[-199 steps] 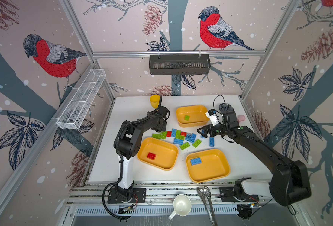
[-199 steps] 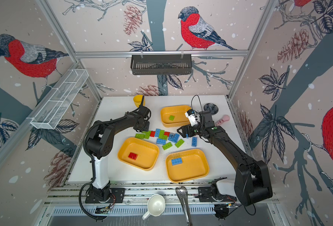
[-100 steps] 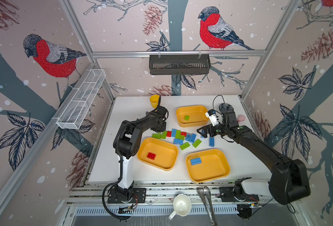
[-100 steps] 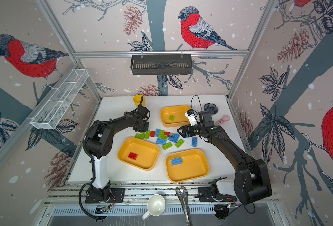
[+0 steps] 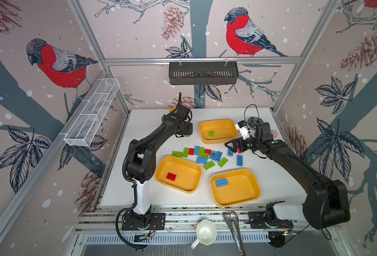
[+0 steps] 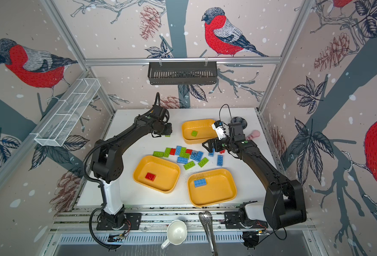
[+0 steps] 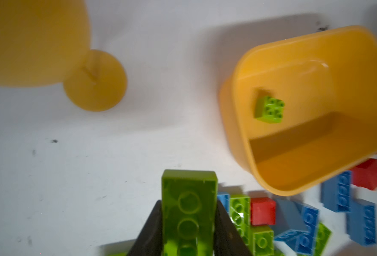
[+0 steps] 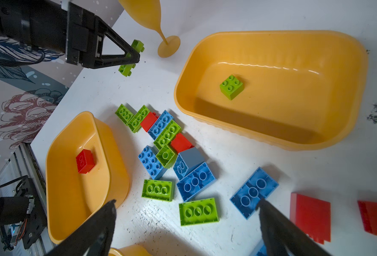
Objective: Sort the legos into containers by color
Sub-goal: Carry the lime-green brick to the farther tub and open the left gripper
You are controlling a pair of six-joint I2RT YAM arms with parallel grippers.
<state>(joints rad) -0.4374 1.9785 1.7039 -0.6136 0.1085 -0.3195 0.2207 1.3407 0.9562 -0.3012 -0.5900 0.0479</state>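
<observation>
My left gripper (image 7: 188,202) is shut on a green lego (image 7: 188,210), underside toward the wrist camera. It holds the brick well above the table, left of the back container (image 5: 218,122), which has one green lego (image 5: 211,133) in it. From the right wrist view, the left gripper (image 8: 132,55) is near the goblet. Several loose red, green and blue legos (image 5: 205,154) lie in the middle. My right gripper (image 8: 186,202) hangs open over their right end, holding nothing. The front left container (image 5: 189,177) holds a red lego (image 5: 171,176). The front right container (image 5: 243,190) holds a blue one (image 5: 221,182).
A yellow goblet (image 7: 94,79) stands behind the left gripper. A dark round dish (image 5: 253,120) and a pink object (image 6: 254,134) sit at the back right. A white mug (image 5: 205,231) and metal tongs (image 5: 235,230) lie on the front rail.
The left gripper's jaws have closed on the green lego and the arm has lifted it and moved back. The right arm has stayed where it was.
</observation>
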